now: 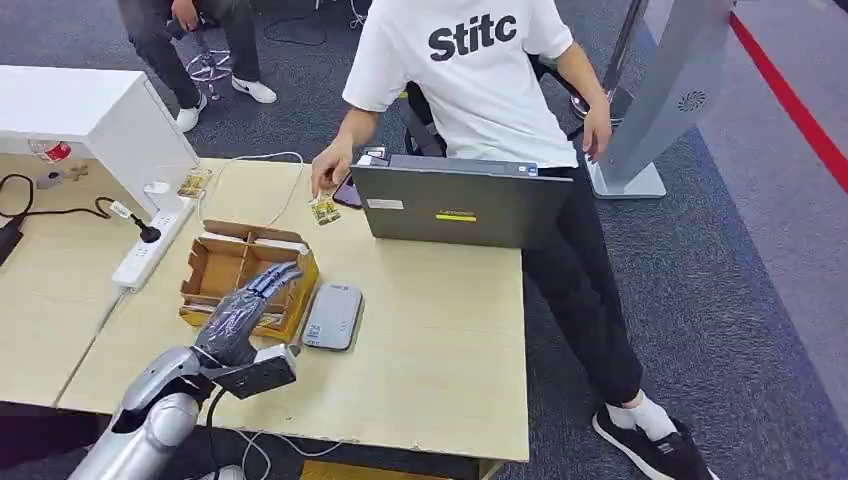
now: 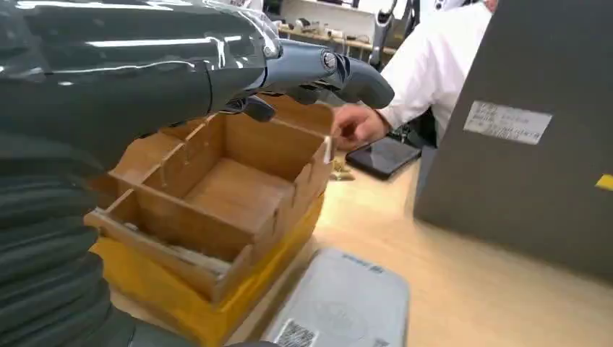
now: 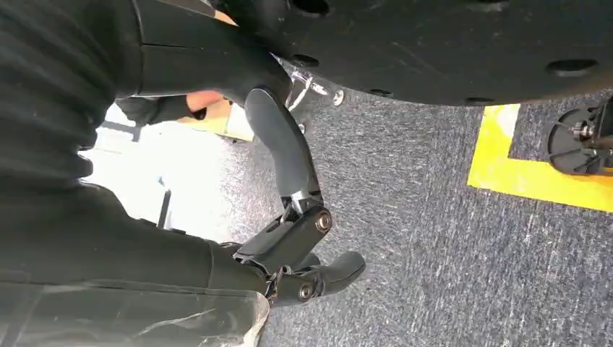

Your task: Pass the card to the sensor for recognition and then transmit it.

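The left hand (image 1: 245, 305) hovers over the cardboard divider box (image 1: 215, 268), fingers extended and apart, holding nothing. Just beside the box lies the grey card reader (image 1: 333, 316). The right hand (image 3: 289, 238) hangs above carpet, fingers loosely spread, empty. Farther off, a person's hand (image 1: 330, 172) holds a card (image 1: 324, 210) against the table beside the laptop (image 1: 460, 203).

An office or lab: grey carpet (image 1: 700, 300), light wooden desk (image 1: 440, 340) with a laptop (image 1: 460, 205) and power strip (image 1: 150, 245), office chair (image 1: 205, 60) at far left
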`<move>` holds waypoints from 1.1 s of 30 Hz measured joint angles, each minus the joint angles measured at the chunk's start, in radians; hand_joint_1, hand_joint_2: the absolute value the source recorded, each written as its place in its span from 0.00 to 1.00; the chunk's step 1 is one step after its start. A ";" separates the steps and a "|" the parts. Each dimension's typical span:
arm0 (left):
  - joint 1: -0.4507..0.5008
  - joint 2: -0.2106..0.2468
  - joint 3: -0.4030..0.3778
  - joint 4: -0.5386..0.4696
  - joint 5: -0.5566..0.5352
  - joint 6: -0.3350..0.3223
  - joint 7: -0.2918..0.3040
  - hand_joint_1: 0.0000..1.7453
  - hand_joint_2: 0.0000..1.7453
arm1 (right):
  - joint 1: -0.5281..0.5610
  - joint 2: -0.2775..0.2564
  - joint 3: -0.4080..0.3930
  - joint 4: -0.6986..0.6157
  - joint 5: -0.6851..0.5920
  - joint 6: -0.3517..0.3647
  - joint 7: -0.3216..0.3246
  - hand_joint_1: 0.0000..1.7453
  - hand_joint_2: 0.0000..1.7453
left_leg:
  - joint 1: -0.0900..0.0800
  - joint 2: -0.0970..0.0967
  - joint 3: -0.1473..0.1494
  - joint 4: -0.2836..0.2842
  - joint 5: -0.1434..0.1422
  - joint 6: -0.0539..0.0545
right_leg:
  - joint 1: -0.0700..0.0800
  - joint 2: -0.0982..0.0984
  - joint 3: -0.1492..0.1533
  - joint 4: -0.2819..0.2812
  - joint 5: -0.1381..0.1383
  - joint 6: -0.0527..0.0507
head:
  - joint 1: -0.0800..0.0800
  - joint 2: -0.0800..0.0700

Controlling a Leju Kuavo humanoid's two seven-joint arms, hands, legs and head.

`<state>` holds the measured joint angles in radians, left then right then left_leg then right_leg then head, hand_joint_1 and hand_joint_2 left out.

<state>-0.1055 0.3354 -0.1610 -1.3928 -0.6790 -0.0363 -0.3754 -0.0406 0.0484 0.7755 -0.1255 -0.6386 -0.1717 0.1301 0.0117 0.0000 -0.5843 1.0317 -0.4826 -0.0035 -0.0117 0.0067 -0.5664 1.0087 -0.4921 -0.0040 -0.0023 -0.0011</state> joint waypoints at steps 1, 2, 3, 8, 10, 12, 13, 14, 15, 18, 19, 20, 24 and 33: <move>0.008 0.011 0.000 -0.006 0.005 -0.006 0.000 0.00 1.00 | 0.000 0.000 0.000 0.000 -0.001 0.000 -0.001 0.00 1.00 | 0.000 0.000 0.000 0.000 0.000 0.000 | 0.000 0.000 0.000 0.000 0.000 0.000 | 0.000 0.000; 0.017 0.026 0.000 -0.013 0.009 -0.010 0.000 0.00 1.00 | 0.000 0.000 0.001 0.000 -0.002 0.000 -0.004 0.00 1.00 | 0.000 0.000 0.000 0.000 0.000 0.000 | 0.000 0.000 0.000 0.000 0.000 0.000 | 0.000 0.000; 0.023 0.034 0.000 -0.018 0.010 -0.012 0.000 0.00 1.00 | 0.001 0.000 0.001 0.000 -0.003 0.000 -0.005 0.00 1.00 | 0.000 0.000 0.000 0.000 0.000 0.000 | 0.000 0.000 0.000 0.000 0.000 0.000 | 0.000 0.000; 0.086 0.095 0.001 -0.085 -0.014 0.008 0.007 0.00 1.00 | 0.002 -0.001 0.002 0.000 -0.019 0.000 -0.007 0.00 1.00 | 0.000 0.000 0.000 0.000 0.000 0.000 | 0.000 0.000 0.000 0.000 0.000 0.000 | 0.000 0.000; 0.112 0.112 0.003 -0.122 -0.023 0.015 0.016 0.00 1.00 | 0.002 -0.001 0.002 0.000 -0.022 -0.001 -0.006 0.00 1.00 | 0.000 0.000 0.000 0.000 0.000 0.000 | 0.000 0.000 0.000 0.000 0.000 0.000 | 0.000 0.000; 0.137 0.127 0.009 -0.148 -0.031 0.016 0.019 0.00 1.00 | 0.002 -0.001 0.002 0.000 -0.025 -0.001 -0.006 0.00 1.00 | 0.000 0.000 0.000 0.000 0.000 0.000 | 0.000 0.000 0.000 0.000 0.000 0.000 | 0.000 0.000; 0.147 0.134 0.012 -0.158 -0.034 0.016 0.022 0.00 1.00 | 0.002 -0.001 0.002 0.000 -0.026 -0.001 -0.006 0.00 1.00 | 0.000 0.000 0.000 0.000 0.000 0.000 | 0.000 0.000 0.000 0.000 0.000 0.000 | 0.000 0.000; 0.157 0.140 0.017 -0.166 -0.045 0.019 0.028 0.00 1.00 | 0.002 -0.001 0.002 0.000 -0.027 -0.001 -0.006 0.00 1.00 | 0.000 0.000 0.000 0.000 0.000 0.000 | 0.000 -0.001 0.000 0.000 0.000 0.000 | 0.000 0.000; 0.166 0.144 0.022 -0.172 -0.054 0.024 0.034 0.00 1.00 | 0.002 -0.001 0.002 0.000 -0.028 -0.001 -0.006 0.00 1.00 | 0.000 0.000 0.000 0.000 0.000 0.000 | 0.000 -0.001 0.000 0.000 0.000 0.000 | 0.000 0.000; 0.184 0.151 0.038 -0.176 -0.085 0.047 0.039 0.00 1.00 | 0.002 -0.001 0.002 0.000 -0.028 -0.001 -0.006 0.00 1.00 | 0.000 0.000 0.000 0.000 0.000 0.000 | 0.000 -0.001 0.000 0.000 0.000 0.000 | 0.000 0.000; 0.187 0.151 0.043 -0.176 -0.092 0.054 0.045 0.00 1.00 | 0.002 -0.001 0.002 0.000 -0.028 -0.001 -0.006 0.00 1.00 | 0.000 -0.001 0.000 0.000 0.000 0.000 | 0.000 -0.001 0.000 0.000 0.000 0.000 | 0.000 0.000; 0.189 0.151 0.046 -0.176 -0.104 0.059 0.055 0.00 1.00 | 0.002 -0.001 0.002 0.000 -0.028 -0.001 -0.006 0.00 1.00 | 0.000 -0.001 0.000 0.000 0.000 0.000 | 0.000 -0.001 0.000 0.000 0.000 0.000 | 0.000 0.000; 0.178 0.148 0.057 -0.167 -0.191 0.103 0.114 0.00 1.00 | 0.002 -0.001 0.002 0.000 -0.028 -0.002 -0.006 0.00 1.00 | 0.000 -0.001 0.000 0.000 0.000 0.000 | 0.000 -0.001 0.000 0.000 0.000 0.000 | 0.000 0.000; 0.086 0.102 0.058 -0.020 -0.395 0.287 0.206 0.00 1.00 | -0.001 -0.001 0.011 0.000 -0.031 -0.005 0.008 0.00 1.00 | 0.000 -0.001 0.000 0.000 0.000 0.000 | 0.000 -0.001 0.000 0.000 0.000 0.000 | 0.000 0.000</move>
<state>-0.0194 0.4375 -0.1026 -1.4129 -1.0739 0.2503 -0.1694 -0.0416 0.0477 0.7866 -0.1255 -0.6695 -0.1762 0.1381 0.0117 -0.0010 -0.5843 1.0316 -0.4825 -0.0036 -0.0117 0.0057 -0.5659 1.0087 -0.4921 -0.0040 -0.0023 -0.0011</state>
